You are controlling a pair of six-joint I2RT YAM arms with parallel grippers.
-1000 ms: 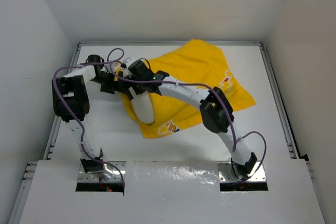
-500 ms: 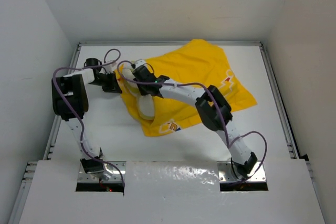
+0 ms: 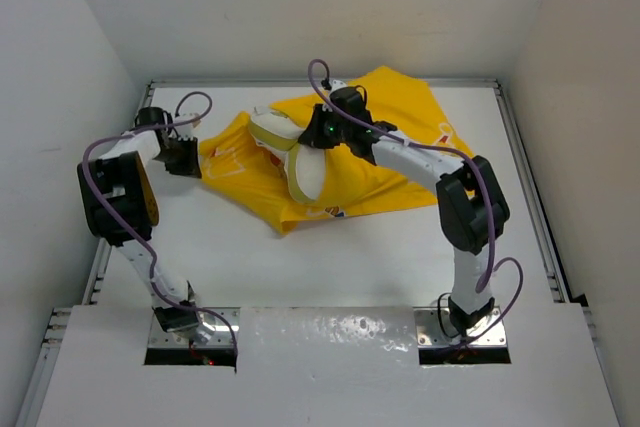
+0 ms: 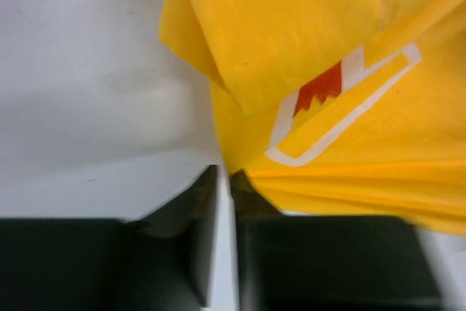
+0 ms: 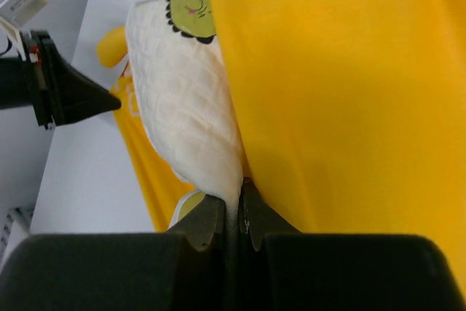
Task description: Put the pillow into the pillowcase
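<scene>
1. Noted pillowcase [image 3: 390, 152], bright yellow and rumpled, spread over far centre of white table [image 3: 350, 267].
2. Found pillow [image 3: 302, 165], cream and quilted with a yellow-green edge band, lying on the pillowcase's left half. Seen in right wrist view with yellow cloth against one long side.
3. Logged left gripper [image 4: 226, 178] pinched narrow on the pillowcase's left corner, fabric bunched between the jaws.
4. Logged right gripper [image 5: 233, 207] clamped on the pillow's edge, yellow cloth touching one finger.
5. Read no lettering. Red-and-white print fragment [image 4: 320, 107] beside left gripper carries no words. Blue-white mark [image 3: 328, 213] at near hem too small to read. Yellow-green emblem [image 5: 191, 11] on pillow wordless.
</scene>
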